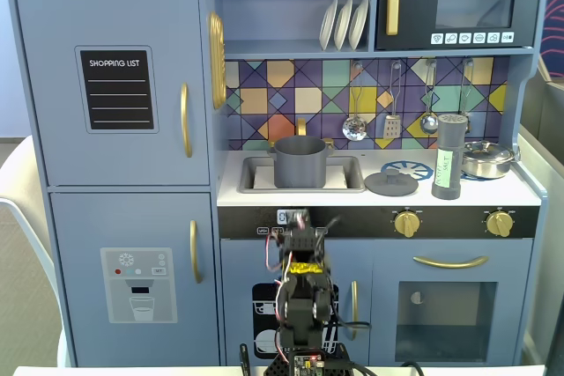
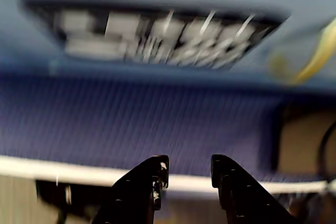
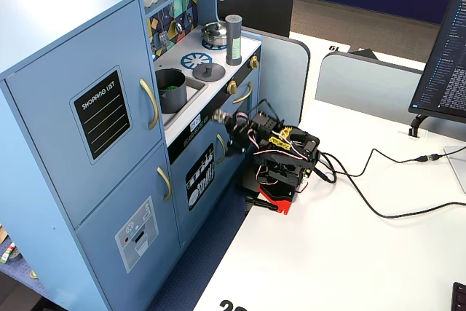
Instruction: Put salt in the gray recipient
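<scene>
Salt [image 1: 448, 157] upright on stovetop, long axis vertical, cap up, between lid [image 1: 391, 183] and silver pan [image 1: 487, 159]. Gray recipient [image 1: 300, 161] in sink; side fixed view alone shows green inside. Gripper [image 2: 189, 174] apart, empty.

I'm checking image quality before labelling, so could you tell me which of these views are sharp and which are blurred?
Wrist view: heavily motion-blurred, only the gripper fingers fairly crisp, the blue kitchen front behind smeared. A fixed view: sharp and evenly lit, the "SALT" label on the salt nearly legible, the gray recipient clear. Another fixed view: sharp, bright daylight, no strong glare.
</scene>
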